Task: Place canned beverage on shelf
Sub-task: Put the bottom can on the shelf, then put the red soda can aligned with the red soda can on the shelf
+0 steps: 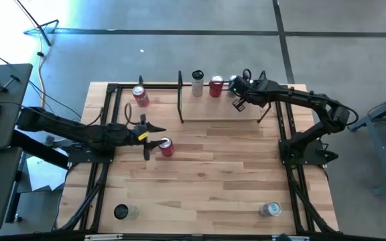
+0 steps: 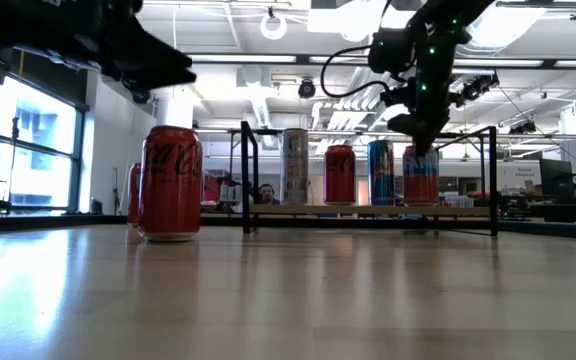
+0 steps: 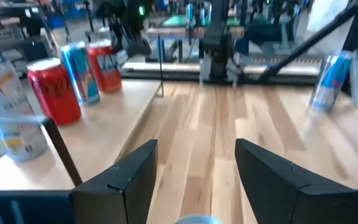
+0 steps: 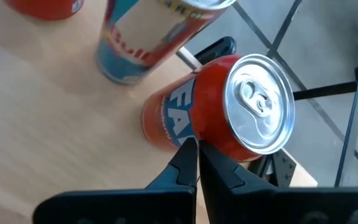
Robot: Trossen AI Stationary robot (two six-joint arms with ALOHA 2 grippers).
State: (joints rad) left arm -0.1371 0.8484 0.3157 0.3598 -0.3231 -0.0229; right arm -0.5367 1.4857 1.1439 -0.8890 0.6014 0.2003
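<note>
The shelf (image 1: 220,119), a light-wood board (image 2: 368,211) in black rods, stands at the table's far side. It bears a silver can (image 2: 295,165), a red can (image 2: 339,173), a blue can (image 2: 380,172) and an orange Fanta can (image 4: 229,112), all upright. My right gripper (image 4: 196,148) is shut, right by the Fanta can's upper side, above the shelf's right end (image 1: 238,102). A red cola can (image 1: 166,146) stands upright on the table (image 2: 170,183). My left gripper (image 1: 151,138) hovers open above it, and the can's top shows between the fingers (image 3: 194,219). My right gripper's shut fingertips (image 4: 188,155) stand against the Fanta can's side just below its top rim (image 4: 210,140), coming slanting from above. I cannot tell whether they touch it. The can stands upright on the shelf board.
Another red can (image 1: 140,96) stands at the table's far left. A dark-topped can (image 1: 121,211) stands near the front left corner, a blue-and-silver can (image 1: 271,209) near the front right. Black frame rails (image 1: 102,167) run along both table sides.
</note>
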